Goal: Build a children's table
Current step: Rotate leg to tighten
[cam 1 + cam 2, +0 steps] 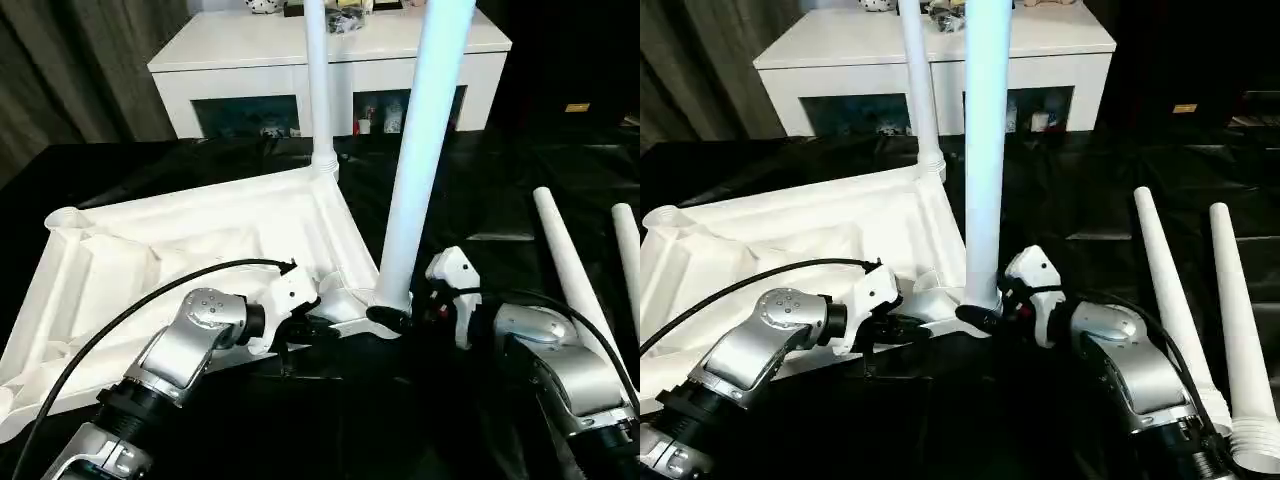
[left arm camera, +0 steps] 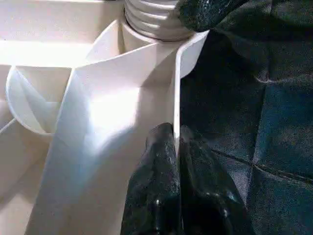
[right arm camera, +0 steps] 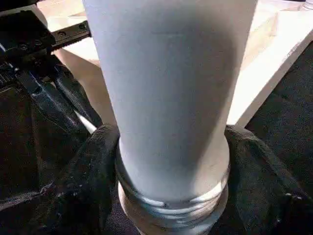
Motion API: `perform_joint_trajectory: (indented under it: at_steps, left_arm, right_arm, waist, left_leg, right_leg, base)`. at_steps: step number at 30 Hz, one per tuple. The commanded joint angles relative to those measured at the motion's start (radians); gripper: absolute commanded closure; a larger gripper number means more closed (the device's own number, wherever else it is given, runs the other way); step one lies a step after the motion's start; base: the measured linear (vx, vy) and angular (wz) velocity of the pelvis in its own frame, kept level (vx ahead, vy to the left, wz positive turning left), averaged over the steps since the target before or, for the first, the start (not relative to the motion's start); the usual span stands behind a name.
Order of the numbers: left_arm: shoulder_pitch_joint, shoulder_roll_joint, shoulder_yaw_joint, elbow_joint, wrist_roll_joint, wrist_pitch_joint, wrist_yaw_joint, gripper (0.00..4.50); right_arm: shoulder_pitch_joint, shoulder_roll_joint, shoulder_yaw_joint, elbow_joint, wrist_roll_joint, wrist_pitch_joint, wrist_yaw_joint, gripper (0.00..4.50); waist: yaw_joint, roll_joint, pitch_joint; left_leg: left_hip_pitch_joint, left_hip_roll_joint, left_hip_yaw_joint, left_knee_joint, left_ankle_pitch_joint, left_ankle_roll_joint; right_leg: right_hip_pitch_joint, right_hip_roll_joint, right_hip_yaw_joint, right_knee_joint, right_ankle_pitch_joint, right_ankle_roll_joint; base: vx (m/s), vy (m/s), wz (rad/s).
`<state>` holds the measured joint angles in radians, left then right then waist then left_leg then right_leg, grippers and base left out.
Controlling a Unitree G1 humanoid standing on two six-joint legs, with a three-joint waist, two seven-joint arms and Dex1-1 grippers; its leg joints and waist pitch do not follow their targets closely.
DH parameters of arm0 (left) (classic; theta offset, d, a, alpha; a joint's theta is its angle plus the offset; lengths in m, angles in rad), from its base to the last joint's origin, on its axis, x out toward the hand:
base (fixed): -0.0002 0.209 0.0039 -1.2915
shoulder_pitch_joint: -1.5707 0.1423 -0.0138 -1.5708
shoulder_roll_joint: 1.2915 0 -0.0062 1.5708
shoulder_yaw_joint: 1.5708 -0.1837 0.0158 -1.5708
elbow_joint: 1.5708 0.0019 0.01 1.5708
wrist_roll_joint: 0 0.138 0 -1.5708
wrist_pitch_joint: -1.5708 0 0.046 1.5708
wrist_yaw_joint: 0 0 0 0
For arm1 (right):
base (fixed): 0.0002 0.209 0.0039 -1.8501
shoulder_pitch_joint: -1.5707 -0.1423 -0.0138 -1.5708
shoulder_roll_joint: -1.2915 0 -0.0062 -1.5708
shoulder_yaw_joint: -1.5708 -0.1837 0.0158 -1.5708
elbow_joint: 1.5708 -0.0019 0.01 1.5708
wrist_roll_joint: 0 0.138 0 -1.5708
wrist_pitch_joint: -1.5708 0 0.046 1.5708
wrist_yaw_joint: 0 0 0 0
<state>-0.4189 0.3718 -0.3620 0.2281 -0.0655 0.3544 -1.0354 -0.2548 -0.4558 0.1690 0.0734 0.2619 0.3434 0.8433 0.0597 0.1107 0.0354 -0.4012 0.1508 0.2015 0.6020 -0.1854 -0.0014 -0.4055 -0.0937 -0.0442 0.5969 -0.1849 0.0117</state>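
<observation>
Children's table (image 1: 200, 250): white moulded plastic, lying upside down with ribbed underside up on the black-covered tabletop (image 1: 560, 190); one leg (image 1: 318, 90) stands in the far corner socket, a second leg (image 1: 415, 170) stands in the near corner, and two loose legs (image 1: 1170, 290) lie close together to the right. It is judged light, stiff and rather slick, the thin rim likely to flex, so the firmest hold on a leg is low, by its threaded foot. Left tool (image 2: 173, 142) is pinched closed on the raised rim beside the near corner; right tool (image 3: 171, 161) is clasped around the base of the near leg.
</observation>
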Motion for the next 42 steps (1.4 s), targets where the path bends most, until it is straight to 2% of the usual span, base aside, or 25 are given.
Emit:
perform_joint_trajectory:
  at_steps: [1, 10, 14, 17, 18, 19, 21, 22, 23, 24, 25, 26, 27, 29, 32, 34, 38, 39, 40, 42]
  left_arm:
    - [0.004, -0.004, 0.014, -0.036, -0.029, -0.013, -0.012, 4.5]
    - [0.007, -0.005, 0.012, -0.031, -0.025, -0.009, -0.005, 4.5]
    - [-0.009, -0.044, 0.029, 0.007, -0.007, 0.019, 0.075, 4.5]
    - [-0.063, -0.144, 0.081, 0.108, 0.037, 0.067, 0.294, 4.5]
    - [-0.063, -0.144, 0.081, 0.108, 0.037, 0.067, 0.294, 4.5]
    - [-0.074, -0.162, 0.09, 0.127, 0.045, 0.076, 0.335, 4.5]
    - [-0.103, -0.207, 0.113, 0.175, 0.059, 0.102, 0.434, 4.5]
    - [-0.104, -0.209, 0.114, 0.177, 0.059, 0.103, 0.438, 4.5]
    - [-0.127, -0.249, 0.14, 0.215, 0.069, 0.124, 0.534, 4.5]
    - [-0.138, -0.265, 0.147, 0.236, 0.078, 0.122, 0.578, 4.5]
    - [-0.145, -0.277, 0.15, 0.249, 0.086, 0.117, 0.606, 4.5]
    - [-0.145, -0.277, 0.15, 0.25, 0.087, 0.116, 0.608, 4.5]
    - [-0.15, -0.286, 0.152, 0.259, 0.092, 0.112, 0.628, 4.5]
    - [-0.158, -0.3, 0.147, 0.273, 0.105, 0.112, 0.639, 4.5]
    - [-0.151, -0.29, 0.127, 0.252, 0.105, 0.103, 0.599, 4.5]
    - [-0.144, -0.274, 0.109, 0.235, 0.096, 0.084, 0.555, 4.5]
    - [-0.127, -0.235, 0.08, 0.193, 0.084, 0.072, 0.471, 4.5]
    - [-0.117, -0.218, 0.072, 0.171, 0.076, 0.088, 0.44, 4.5]
    - [-0.098, -0.179, 0.044, 0.13, 0.064, 0.106, 0.358, 4.5]
    - [-0.075, -0.138, 0.027, 0.085, 0.051, 0.102, 0.281, 4.5]
  right_arm:
    - [0.0, 0.0, 0.009, 0.004, -0.015, -0.004, -0.002, 1.64]
    - [0.009, 0.019, 0.015, 0.024, -0.032, 0.016, -0.033, 1.76]
    - [-0.004, 0.061, -0.003, 0.06, -0.056, 0.037, -0.128, 1.77]
    - [-0.027, 0.171, -0.052, 0.117, -0.095, 0.079, -0.35, 1.78]
    - [-0.027, 0.171, -0.052, 0.117, -0.095, 0.079, -0.35, 1.78]
    - [-0.032, 0.195, -0.063, 0.128, -0.106, 0.087, -0.401, 1.78]
    - [-0.043, 0.261, -0.092, 0.169, -0.143, 0.096, -0.55, 1.78]
    - [-0.043, 0.264, -0.093, 0.17, -0.144, 0.097, -0.556, 1.78]
    - [-0.053, 0.321, -0.116, 0.209, -0.175, 0.11, -0.693, 1.78]
    - [-0.059, 0.346, -0.123, 0.23, -0.192, 0.107, -0.756, 1.78]
    - [-0.065, 0.367, -0.128, 0.249, -0.199, 0.101, -0.797, 1.78]
    - [-0.066, 0.368, -0.128, 0.25, -0.199, 0.1, -0.799, 1.78]
    - [-0.072, 0.383, -0.13, 0.266, -0.202, 0.094, -0.822, 1.78]
    - [-0.091, 0.417, -0.137, 0.3, -0.205, 0.078, -0.851, 1.78]
    - [-0.11, 0.43, -0.121, 0.285, -0.175, 0.005, -0.763, 1.78]
    - [-0.119, 0.43, -0.126, 0.266, -0.161, -0.014, -0.736, 1.22]
    - [-0.129, 0.406, -0.123, 0.235, -0.122, -0.007, -0.655, 0.87]
    - [-0.127, 0.384, -0.11, 0.214, -0.113, 0.006, -0.608, 0.87]
    - [-0.118, 0.33, -0.079, 0.182, -0.112, 0.012, -0.52, 0.75]
    - [-0.094, 0.249, -0.044, 0.148, -0.112, 0.001, -0.389, 0.75]
  waist:
    - [0.002, -0.024, -0.067]
    - [0.001, -0.024, -0.067]
    - [-0.007, -0.024, -0.063]
    - [-0.015, -0.026, -0.054]
    - [-0.018, -0.027, -0.056]
    - [-0.018, -0.027, -0.056]
    - [-0.024, -0.027, -0.052]
    - [-0.025, -0.028, -0.052]
    - [-0.028, -0.028, -0.052]
    - [-0.032, -0.026, -0.05]
    - [-0.033, -0.031, -0.05]
    - [-0.032, -0.029, -0.05]
    - [-0.032, -0.025, -0.051]
    - [-0.035, -0.026, -0.051]
    - [-0.035, -0.024, -0.051]
    - [-0.032, -0.023, -0.055]
    - [-0.039, -0.023, -0.058]
    - [-0.042, -0.023, -0.059]
    - [-0.04, -0.025, -0.066]
    - [-0.036, -0.023, -0.067]
  left_leg:
    - [0.027, 0.072, -0.037, -0.063, -0.12, 0.114]
    - [0.025, 0.071, -0.038, -0.061, -0.13, 0.111]
    - [0.026, 0.071, -0.038, -0.065, -0.167, 0.086]
    - [0.03, 0.066, -0.036, -0.07, -0.23, 0.05]
    - [0.032, 0.064, -0.039, -0.073, -0.255, 0.024]
    - [0.033, 0.065, -0.042, -0.075, -0.262, 0.016]
    - [0.038, 0.064, -0.041, -0.078, -0.305, -0.003]
    - [0.039, 0.064, -0.042, -0.08, -0.309, -0.009]
    - [0.037, 0.062, -0.044, -0.082, -0.315, -0.017]
    - [0.04, 0.061, -0.043, -0.083, -0.333, -0.025]
    - [0.041, 0.058, -0.045, -0.084, -0.35, -0.028]
    - [0.041, 0.059, -0.046, -0.084, -0.353, -0.029]
    - [0.044, 0.06, -0.047, -0.086, -0.358, -0.027]
    - [0.04, 0.06, -0.048, -0.09, -0.357, -0.021]
    - [0.04, 0.06, -0.048, -0.09, -0.366, -0.016]
    - [0.037, 0.063, -0.048, -0.091, -0.344, -0.01]
    - [0.023, 0.061, -0.05, -0.089, -0.304, 0.013]
    - [0.021, 0.061, -0.05, -0.088, -0.291, 0.015]
    - [0.021, 0.064, -0.05, -0.081, -0.244, 0.038]
    - [0.021, 0.067, -0.045, -0.074, -0.197, 0.068]
  right_leg:
    - [0.045, -0.057, 0.03, -0.052, -0.065, -0.255]
    - [0.046, -0.057, 0.029, -0.051, -0.075, -0.257]
    - [0.043, -0.055, 0.03, -0.057, -0.126, -0.252]
    - [0.038, -0.053, 0.031, -0.07, -0.23, -0.235]
    - [0.04, -0.056, 0.031, -0.072, -0.285, -0.219]
    - [0.042, -0.057, 0.031, -0.073, -0.299, -0.21]
    - [0.035, -0.054, 0.033, -0.082, -0.348, -0.185]
    - [0.034, -0.055, 0.034, -0.083, -0.357, -0.179]
    - [0.034, -0.053, 0.034, -0.083, -0.357, -0.172]
    - [0.029, -0.053, 0.034, -0.086, -0.37, -0.169]
    - [0.032, -0.055, 0.034, -0.091, -0.397, -0.159]
    - [0.032, -0.056, 0.034, -0.091, -0.405, -0.154]
    - [0.031, -0.056, 0.034, -0.093, -0.405, -0.145]
    - [0.033, -0.056, 0.034, -0.095, -0.391, -0.138]
    - [0.034, -0.057, 0.034, -0.096, -0.39, -0.133]
    - [0.035, -0.056, 0.035, -0.092, -0.34, -0.139]
    - [0.049, -0.06, 0.033, -0.082, -0.276, -0.16]
    - [0.05, -0.059, 0.033, -0.08, -0.26, -0.166]
    - [0.053, -0.059, 0.031, -0.073, -0.195, -0.189]
    - [0.051, -0.058, 0.03, -0.066, -0.131, -0.21]
  base:
    - [0.0, 0.0, 0.0]
    - [0.0, 0.0, 0.0]
    - [0.0, 0.0, 0.0]
    - [0.0, 0.0, 0.0]
    - [0.0, 0.0, 0.0]
    - [0.0, 0.0, 0.0]
    - [0.0, 0.0, 0.0]
    - [0.0, 0.0, 0.0]
    - [0.0, 0.0, 0.0]
    - [0.0, 0.0, 0.0]
    - [0.0, 0.0, 0.0]
    - [0.0, 0.0, 0.0]
    - [0.0, 0.0, 0.0]
    - [0.0, 0.0, 0.0]
    - [0.0, 0.0, 0.0]
    - [0.0, 0.0, 0.0]
    - [0.0, 0.0, 0.0]
    - [0.0, 0.0, 0.0]
    - [0.0, 0.0, 0.0]
    - [0.0, 0.0, 0.0]
